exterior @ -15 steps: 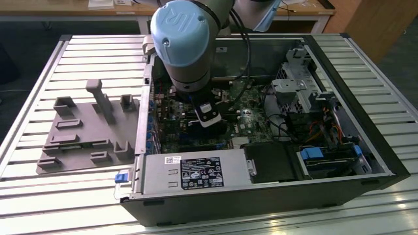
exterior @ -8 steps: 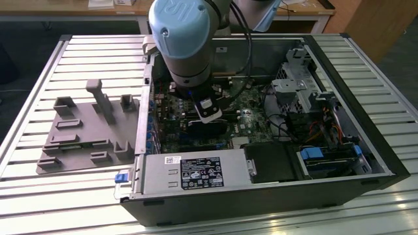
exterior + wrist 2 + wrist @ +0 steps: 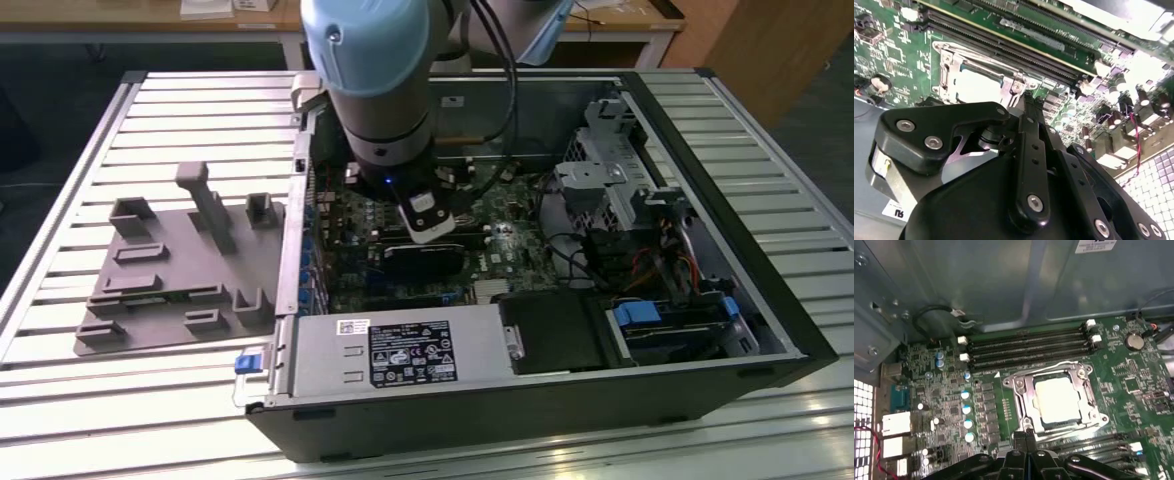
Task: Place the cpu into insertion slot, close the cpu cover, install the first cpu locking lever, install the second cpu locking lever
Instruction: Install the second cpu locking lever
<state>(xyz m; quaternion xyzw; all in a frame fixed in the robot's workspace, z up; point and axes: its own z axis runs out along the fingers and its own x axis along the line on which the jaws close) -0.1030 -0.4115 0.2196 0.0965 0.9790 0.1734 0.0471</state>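
The cpu [image 3: 1059, 397] lies flat in the insertion slot [image 3: 1096, 419] on the green board, its pale metal top showing. The silver cpu cover [image 3: 1021, 390] is down around it, framing the chip. A thin wire lever [image 3: 1054, 366] runs along the socket's edge beside the memory slots. My gripper [image 3: 1026, 437] is shut with nothing between its black fingers, its tips just off the socket's rim. In the second wrist view the gripper [image 3: 1026, 97] tips sit beside the cpu cover [image 3: 949, 65] and the cpu [image 3: 974, 85]. In the exterior view the gripper [image 3: 430, 232] reaches down into the open computer case.
Long black memory slots [image 3: 1026, 347] lie beyond the socket, capacitors [image 3: 966, 410] beside it, and a coin battery [image 3: 1134, 341] nearby. The case's grey wall [image 3: 1004, 280] stands behind. A power supply [image 3: 394, 355] and drive bays [image 3: 667, 320] fill the case's near side. A grey fixture tray [image 3: 174, 270] lies on the slatted table.
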